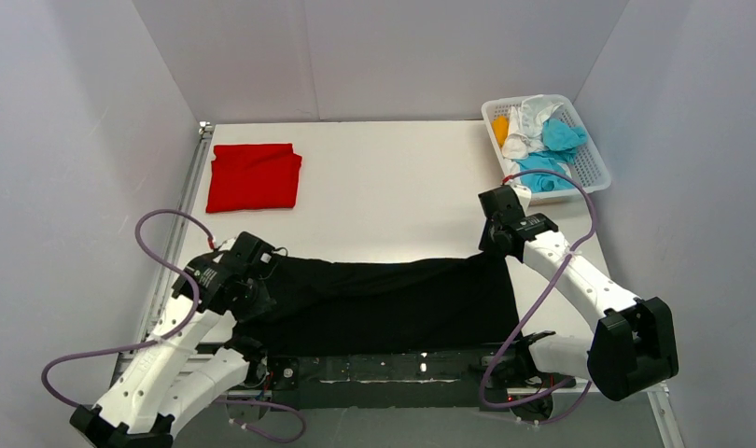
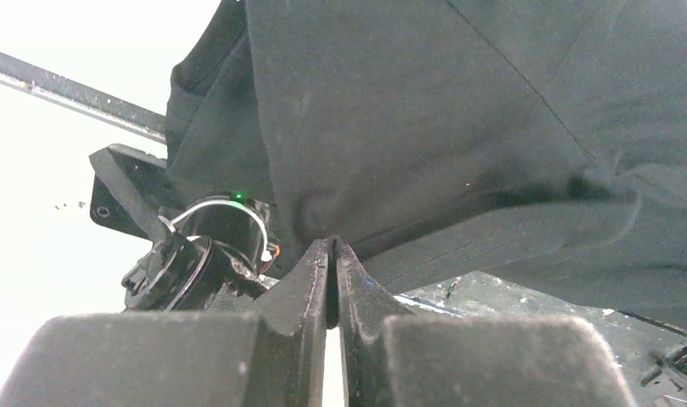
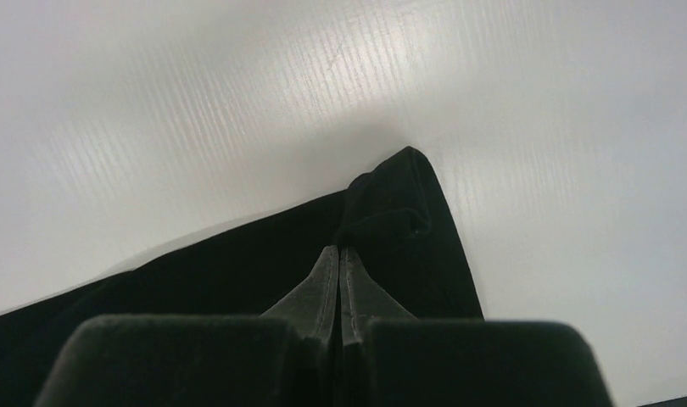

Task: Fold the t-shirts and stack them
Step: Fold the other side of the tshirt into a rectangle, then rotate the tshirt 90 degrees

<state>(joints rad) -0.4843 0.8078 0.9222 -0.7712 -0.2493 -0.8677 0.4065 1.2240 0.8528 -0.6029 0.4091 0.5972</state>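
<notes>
1. Far left: red t-shirt point(image 1: 254, 176), folded into a flat, soft-edged rectangle, lies alone on the smooth white table point(image 1: 393, 177), well apart from the rest.
2. Left gripper point(image 2: 333, 246): dark fingers pressed together, pinching a stitched hem of the black t-shirt point(image 1: 384, 303). A purple cable point(image 1: 160, 224) loops just beside the arm.
3. Centre: the black t-shirt is matte, limp cloth, drawn out in a wide band between both grippers. Its near part stops at the dark mount plate at the table's near edge.
4. Right gripper point(image 3: 338, 253): fingers closed tight on the shirt's bunched far-right corner.
5. Far right: white plastic lattice basket point(image 1: 594, 168) holds crumpled cyan point(image 1: 561, 137), white point(image 1: 533, 117) and orange point(image 1: 500, 126) t-shirts.
</notes>
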